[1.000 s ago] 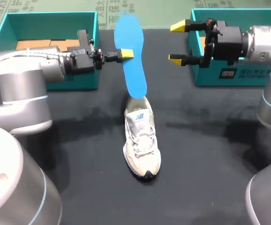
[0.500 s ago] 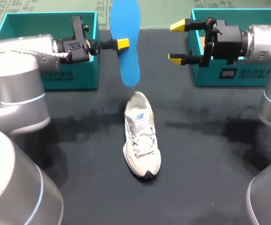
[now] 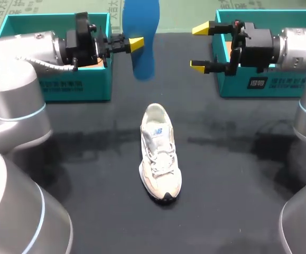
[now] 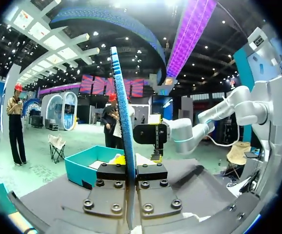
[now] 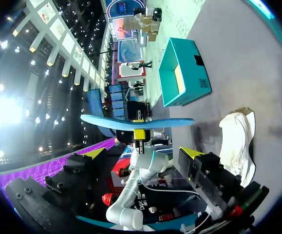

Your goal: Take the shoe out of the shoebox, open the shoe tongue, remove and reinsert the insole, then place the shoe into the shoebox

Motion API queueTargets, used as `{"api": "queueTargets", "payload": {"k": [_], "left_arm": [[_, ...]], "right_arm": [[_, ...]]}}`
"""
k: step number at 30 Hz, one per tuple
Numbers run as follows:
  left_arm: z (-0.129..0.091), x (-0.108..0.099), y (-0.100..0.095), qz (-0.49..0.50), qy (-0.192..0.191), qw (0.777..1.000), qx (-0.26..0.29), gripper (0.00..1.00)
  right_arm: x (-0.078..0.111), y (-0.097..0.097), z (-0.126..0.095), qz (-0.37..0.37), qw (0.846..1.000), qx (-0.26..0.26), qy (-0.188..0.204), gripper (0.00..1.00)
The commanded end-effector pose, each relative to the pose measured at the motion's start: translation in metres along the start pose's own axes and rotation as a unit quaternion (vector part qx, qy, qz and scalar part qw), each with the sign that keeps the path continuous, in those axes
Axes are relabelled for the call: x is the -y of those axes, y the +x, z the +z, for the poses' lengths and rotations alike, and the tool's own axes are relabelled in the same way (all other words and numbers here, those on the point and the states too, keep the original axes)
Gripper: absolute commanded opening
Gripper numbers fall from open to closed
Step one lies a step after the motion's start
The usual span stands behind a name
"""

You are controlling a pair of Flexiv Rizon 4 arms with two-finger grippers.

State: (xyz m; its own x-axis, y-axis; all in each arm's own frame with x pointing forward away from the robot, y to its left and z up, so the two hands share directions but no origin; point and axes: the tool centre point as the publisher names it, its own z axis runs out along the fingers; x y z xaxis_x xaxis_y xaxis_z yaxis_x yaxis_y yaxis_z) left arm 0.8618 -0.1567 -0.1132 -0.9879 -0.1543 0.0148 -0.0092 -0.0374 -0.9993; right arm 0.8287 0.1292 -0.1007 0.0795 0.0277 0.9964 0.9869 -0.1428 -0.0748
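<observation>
The insole (image 3: 145,58) is thin and I grip it only by one long edge, so I judge it could swivel or slide in the pinch on the way back down. Its toe end could also fold against the collar of the shoe (image 3: 159,159), which nothing steadies (it might simply skid or tip). The insole stands on end above and beyond the shoe's heel, well clear of it. My left pincer (image 3: 137,44) is closed tight on its edge about mid-length, reaching in from the shoe's far left. My right pincer (image 3: 203,46) is beyond the shoe to its right, spread wide and holding nothing. A teal shoebox (image 3: 52,24) stands beyond the shoe on the left, another shoebox (image 3: 269,87) on the right.
</observation>
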Motion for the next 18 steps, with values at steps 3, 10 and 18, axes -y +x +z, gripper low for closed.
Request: {"api": "queueTargets", "payload": {"k": [3, 10, 18], "left_arm": [[-0.002, -0.002, -0.007, 0.209, 0.007, 0.975, -0.079, 0.00], [0.004, 0.003, 0.006, 0.381, 0.007, 0.917, -0.116, 0.00], [0.003, 0.000, 0.010, 0.562, 0.010, 0.811, -0.163, 0.00]], "right_arm": [[0.000, 0.000, 0.002, 0.001, 1.000, 0.002, -0.001, 1.00], [0.000, 0.000, 0.002, 0.001, 1.000, 0.002, -0.001, 1.00], [0.000, 0.000, 0.002, 0.001, 1.000, 0.002, -0.001, 1.00]]}}
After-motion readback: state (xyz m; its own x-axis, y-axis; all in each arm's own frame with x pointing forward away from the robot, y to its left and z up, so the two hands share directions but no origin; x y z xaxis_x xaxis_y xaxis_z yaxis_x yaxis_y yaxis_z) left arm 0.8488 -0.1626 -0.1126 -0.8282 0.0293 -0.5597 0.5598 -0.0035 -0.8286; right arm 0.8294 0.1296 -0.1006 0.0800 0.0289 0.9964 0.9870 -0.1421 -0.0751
